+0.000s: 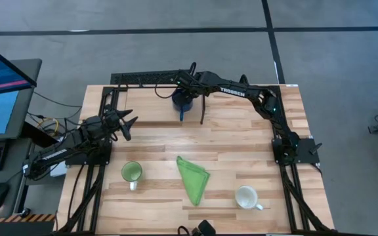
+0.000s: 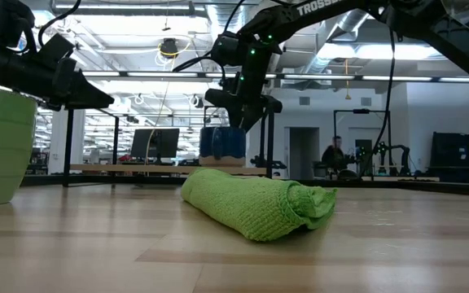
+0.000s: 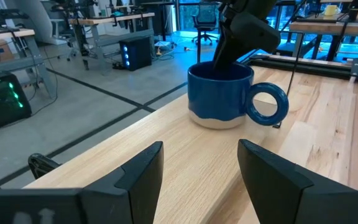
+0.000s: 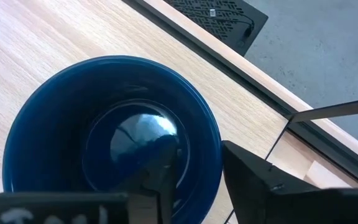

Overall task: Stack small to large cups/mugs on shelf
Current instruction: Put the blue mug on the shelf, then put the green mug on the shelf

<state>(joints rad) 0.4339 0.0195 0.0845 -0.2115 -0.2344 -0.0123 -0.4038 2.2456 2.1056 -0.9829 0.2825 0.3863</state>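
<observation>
Blue mug [image 3: 220, 94] on the shelf [image 1: 146, 80], right gripper [image 4: 194, 171] straddling its rim.

It looks glazed ceramic: rigid, fairly heavy, slick, chippable; the rim wall is a sound hold, one finger inside, one outside, jaws narrowly apart, grip uncertain. Green mug [image 1: 132, 173] and white mug [image 1: 247, 196] stand near the table's front, cloth [image 1: 193, 179] between. Left gripper [image 1: 125, 123] waits open, empty.

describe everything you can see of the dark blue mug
The dark blue glazed mug looks ceramic, with a round ring handle and a pale unglazed band at its foot. It stands upright and empty, its inside glossy, on the light wooden shelf at the table's far edge. The right pincer straddles its rim, one finger inside the cup and one outside the wall. The left pincer waits open, apart from it.
</observation>
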